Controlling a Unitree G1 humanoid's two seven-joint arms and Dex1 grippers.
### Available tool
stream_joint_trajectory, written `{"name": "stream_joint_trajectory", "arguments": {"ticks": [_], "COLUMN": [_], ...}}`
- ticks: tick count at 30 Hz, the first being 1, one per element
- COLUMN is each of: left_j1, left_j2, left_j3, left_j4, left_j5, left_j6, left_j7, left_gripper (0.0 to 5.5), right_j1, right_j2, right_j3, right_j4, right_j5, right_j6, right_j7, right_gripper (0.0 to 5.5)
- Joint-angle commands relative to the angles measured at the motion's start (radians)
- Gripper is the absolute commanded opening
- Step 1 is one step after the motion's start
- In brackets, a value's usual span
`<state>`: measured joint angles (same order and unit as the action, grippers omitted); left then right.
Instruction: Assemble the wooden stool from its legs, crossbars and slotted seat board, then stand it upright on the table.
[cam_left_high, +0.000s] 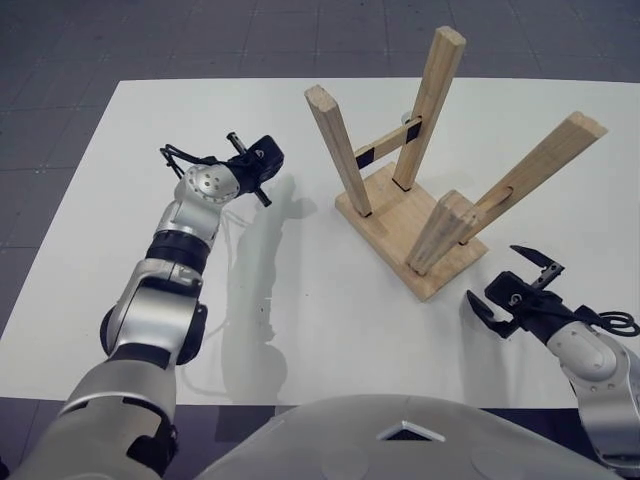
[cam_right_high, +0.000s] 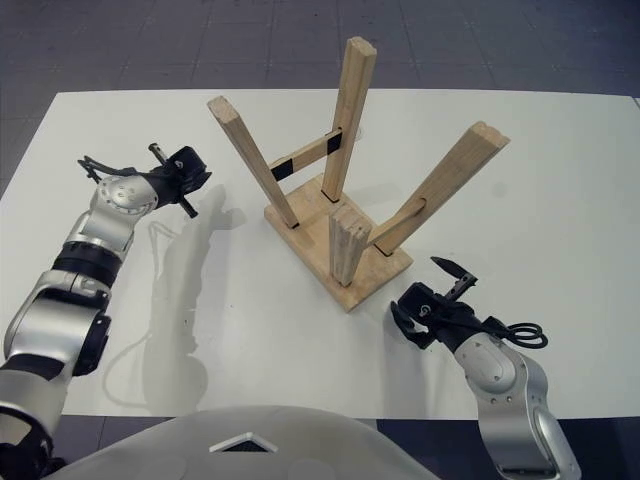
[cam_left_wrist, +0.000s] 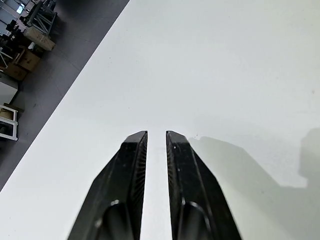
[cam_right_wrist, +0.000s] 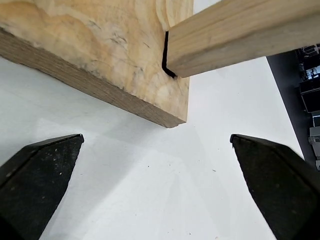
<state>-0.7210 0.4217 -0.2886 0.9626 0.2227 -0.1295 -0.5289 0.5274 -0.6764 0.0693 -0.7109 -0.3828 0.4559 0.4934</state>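
The wooden stool stands upside down on the white table (cam_left_high: 330, 330). Its slotted seat board (cam_left_high: 388, 212) lies flat and several legs (cam_left_high: 338, 150) point upward. A crossbar (cam_left_high: 384, 146) with dark ends joins the two far legs. My right gripper (cam_left_high: 510, 282) is open just off the board's near right corner (cam_right_wrist: 170, 117), with nothing between its fingers. My left gripper (cam_left_high: 274, 157) hovers over bare table to the left of the stool. Its fingers (cam_left_wrist: 131, 165) are shut with only a thin gap, and they hold nothing.
The table's left half and front strip are bare white surface. Dark floor tiles surround the table; its left edge is close to the left arm. Cables run along both wrists.
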Motion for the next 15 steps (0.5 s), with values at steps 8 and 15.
{"name": "stream_joint_trajectory", "arguments": {"ticks": [8, 15], "left_j1": [-0.034, 0.044], "left_j2": [-0.181, -0.204], "left_j3": [0.008, 0.080], "left_j4": [0.261, 0.249], "left_j5": [-0.016, -0.085], "left_j6": [-0.184, -0.226], "left_j7": [-0.130, -0.195], "left_gripper": [0.70, 0.70], "right_j1": [0.013, 0.015], "right_j2": [-0.025, -0.051], "right_j3": [-0.003, -0.022], "right_j4": [-0.096, -0.041], "right_j5": [-0.059, -0.116], "right_j6": [0.031, 0.030], "right_j7": [0.061, 0.076], "right_gripper": [5.48, 5.48]}}
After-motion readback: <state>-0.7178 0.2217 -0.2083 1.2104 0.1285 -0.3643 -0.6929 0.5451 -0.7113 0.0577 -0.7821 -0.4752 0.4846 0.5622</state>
